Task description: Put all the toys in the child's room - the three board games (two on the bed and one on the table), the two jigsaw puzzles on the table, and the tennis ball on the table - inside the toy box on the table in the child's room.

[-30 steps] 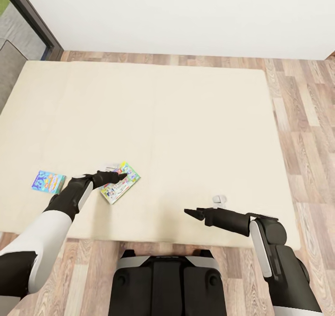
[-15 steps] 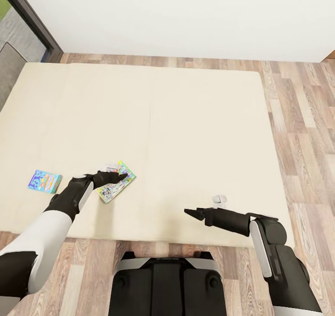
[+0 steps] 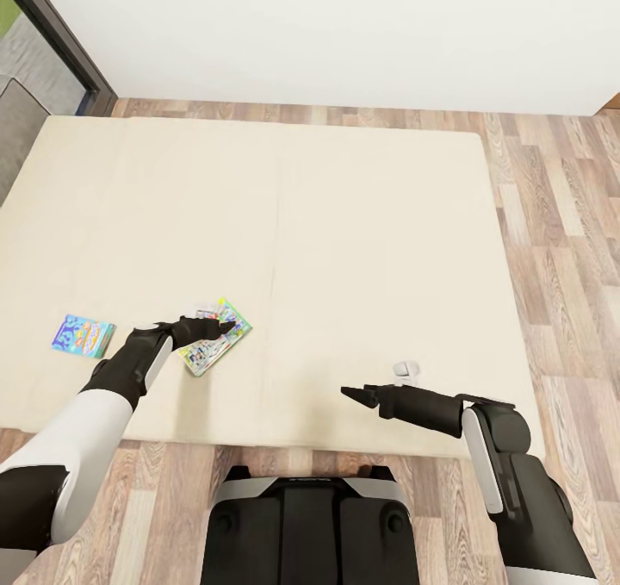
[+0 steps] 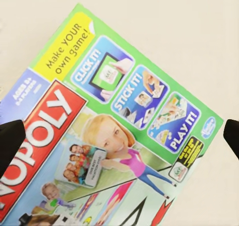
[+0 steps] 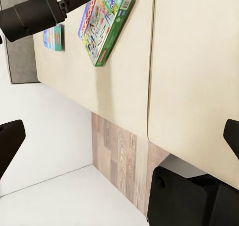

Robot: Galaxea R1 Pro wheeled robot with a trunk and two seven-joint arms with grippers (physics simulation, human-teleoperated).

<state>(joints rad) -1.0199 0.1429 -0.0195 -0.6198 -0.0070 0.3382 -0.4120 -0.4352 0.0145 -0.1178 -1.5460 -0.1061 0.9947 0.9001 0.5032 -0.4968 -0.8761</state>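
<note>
Cream bed: a broad cream mattress top [image 3: 344,223] spreads across the middle of the head view, with a faint seam running from near to far down its centre.
Floor: pale brown wood planks [image 3: 560,223] border the bed on its far, right and near sides.
Wall: a plain white wall [image 3: 344,25] stands beyond the far edge of the bed; a dark door frame [image 3: 60,42] slants at the far left.
Green game: a flat green-edged Monopoly board game box with a cartoon girl on its lid [image 4: 114,136] lies flat on the bed at the near left, turned at an angle to the bed's edges.
Blue game: a smaller flat blue board game box with bright lettering [image 3: 82,336] lies flat on the bed, left of the green box and well apart from it.
Left arm: the black left gripper [image 3: 226,326] hangs over the green box; in the left wrist view its two fingertips sit wide apart at either side of the lid, closed on nothing.
Right arm: the black right gripper [image 3: 351,393] hovers over bare mattress near the bed's near edge, right of the games, its fingertips spread wide in the right wrist view and empty.
Base: the robot's black base [image 3: 310,525] stands on the floor at the near edge of the bed.
</note>
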